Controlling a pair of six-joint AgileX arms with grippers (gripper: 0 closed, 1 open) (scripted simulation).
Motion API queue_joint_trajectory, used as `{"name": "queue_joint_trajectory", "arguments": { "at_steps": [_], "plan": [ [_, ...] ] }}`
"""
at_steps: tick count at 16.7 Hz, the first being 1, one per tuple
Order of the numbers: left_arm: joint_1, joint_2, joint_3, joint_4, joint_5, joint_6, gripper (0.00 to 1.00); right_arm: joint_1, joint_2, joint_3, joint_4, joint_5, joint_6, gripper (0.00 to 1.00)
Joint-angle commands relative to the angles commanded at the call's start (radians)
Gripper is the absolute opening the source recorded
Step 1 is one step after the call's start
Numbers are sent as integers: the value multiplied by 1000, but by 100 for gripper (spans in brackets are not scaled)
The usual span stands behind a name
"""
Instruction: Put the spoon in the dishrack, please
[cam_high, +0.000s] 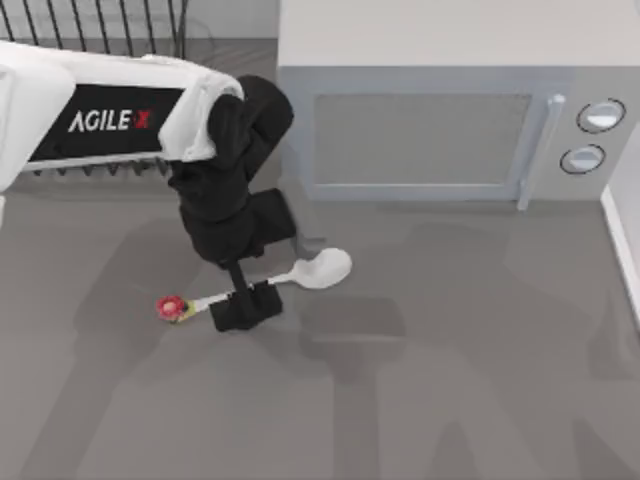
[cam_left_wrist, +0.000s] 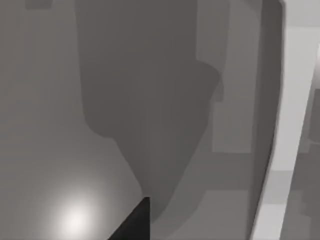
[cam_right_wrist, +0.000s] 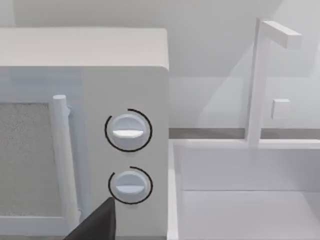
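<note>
The white spoon (cam_high: 322, 269) lies slantwise in the middle of the grey table, its red flower knob (cam_high: 172, 308) to the left and its oval bowl to the right. My left gripper (cam_high: 243, 306) reaches down from the white AgileX arm and is open around the spoon's thin handle, midway along it. In the left wrist view a dark tip of one finger (cam_left_wrist: 135, 226) shows over bare table. The dishrack (cam_high: 100, 25), dark slanted wire bars, stands at the back left behind the arm. A dark part of my right gripper (cam_right_wrist: 95, 225) shows before the microwave's knobs.
A light grey microwave (cam_high: 430, 130) fills the back middle and right, door shut, handle and two knobs on its right. A white sink (cam_right_wrist: 240, 200) with a faucet sits at the table's right edge. Bare table spreads in front of the spoon.
</note>
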Motion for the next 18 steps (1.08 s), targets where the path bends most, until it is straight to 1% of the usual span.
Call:
{"name": "queue_joint_trajectory", "arguments": {
  "at_steps": [6,7,14,15,18],
  "plan": [
    [0,0,0,0,0,0,2,0,0,0,0,0,0,100],
    [0,0,0,0,0,0,0,0,0,0,0,0,0,100],
    [0,0,0,0,0,0,0,0,0,0,0,0,0,100],
    [0,-53,8,-40,19,-12,0,0,0,0,0,0,0,100],
    [-6,-49,45,-78,19,-7,0,0,0,0,0,0,0,100]
  ]
}}
